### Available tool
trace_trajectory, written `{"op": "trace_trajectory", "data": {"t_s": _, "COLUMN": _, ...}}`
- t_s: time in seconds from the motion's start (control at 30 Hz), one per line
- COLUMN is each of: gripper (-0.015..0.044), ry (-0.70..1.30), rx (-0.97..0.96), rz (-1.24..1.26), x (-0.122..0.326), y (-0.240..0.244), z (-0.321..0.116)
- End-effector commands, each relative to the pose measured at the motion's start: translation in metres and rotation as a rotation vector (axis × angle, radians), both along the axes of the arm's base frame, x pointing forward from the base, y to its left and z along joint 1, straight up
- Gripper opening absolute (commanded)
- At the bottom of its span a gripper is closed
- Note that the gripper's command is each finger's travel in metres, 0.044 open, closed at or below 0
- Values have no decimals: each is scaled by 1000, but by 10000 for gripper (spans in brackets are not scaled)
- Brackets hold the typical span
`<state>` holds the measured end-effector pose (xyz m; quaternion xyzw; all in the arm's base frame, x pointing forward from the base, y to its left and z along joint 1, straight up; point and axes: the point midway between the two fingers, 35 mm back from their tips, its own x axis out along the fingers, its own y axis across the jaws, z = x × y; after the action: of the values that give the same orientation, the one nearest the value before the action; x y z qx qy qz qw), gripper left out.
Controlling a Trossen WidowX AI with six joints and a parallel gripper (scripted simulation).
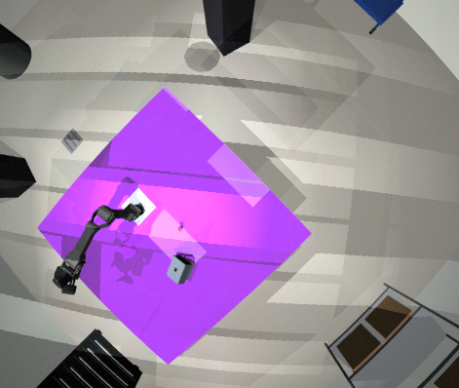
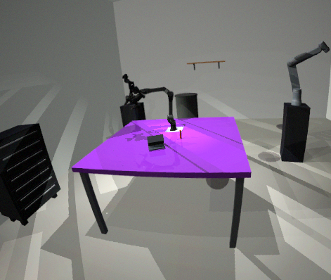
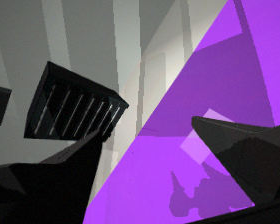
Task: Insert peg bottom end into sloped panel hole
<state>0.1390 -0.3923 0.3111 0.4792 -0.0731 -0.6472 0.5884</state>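
Observation:
The thin red peg (image 1: 180, 227) (image 2: 180, 134) stands upright on the purple table (image 1: 166, 331) (image 2: 197, 162) (image 3: 141, 175). The grey block with the sloped panel (image 1: 182, 274) (image 2: 155, 141) sits apart from it; a small dark hole (image 1: 175, 269) shows in its face from above. The hole's exact shape is too small to tell. My gripper (image 1: 63, 288) (image 3: 148, 127) is open and empty, raised and far from both peg and panel, out past the table edge in the overhead view. The wrist view shows neither peg nor panel.
The arm's base stands on a white plate (image 1: 149, 204). A black drawer cabinet (image 1: 95, 361) (image 2: 21, 172) (image 3: 73, 105) stands on the floor beside the table. Another black arm on a pedestal (image 2: 132, 114) is behind the table, with a grey arm (image 2: 296, 96) at the right.

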Motion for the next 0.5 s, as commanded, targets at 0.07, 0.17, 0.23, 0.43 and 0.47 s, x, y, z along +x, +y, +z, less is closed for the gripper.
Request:
{"op": "trace_trajectory", "data": {"t_s": 0.07, "gripper": 440, "ry": 67, "rx": 15, "rz": 109, "x": 25, "y": 14, "z": -7}}
{"op": "trace_trajectory", "data": {"t_s": 0.17, "gripper": 440, "ry": 96, "rx": 28, "rz": 164, "x": 39, "y": 22, "z": -12}}
{"op": "trace_trajectory", "data": {"t_s": 0.23, "gripper": 440, "ry": 115, "rx": 36, "rz": 202, "x": 48, "y": 27, "z": -15}}
{"op": "trace_trajectory", "data": {"t_s": 0.43, "gripper": 440, "ry": 173, "rx": 57, "rz": 314, "x": 73, "y": 45, "z": -25}}
{"op": "trace_trajectory", "data": {"t_s": 0.47, "gripper": 440, "ry": 182, "rx": 60, "rz": 332, "x": 77, "y": 48, "z": -26}}
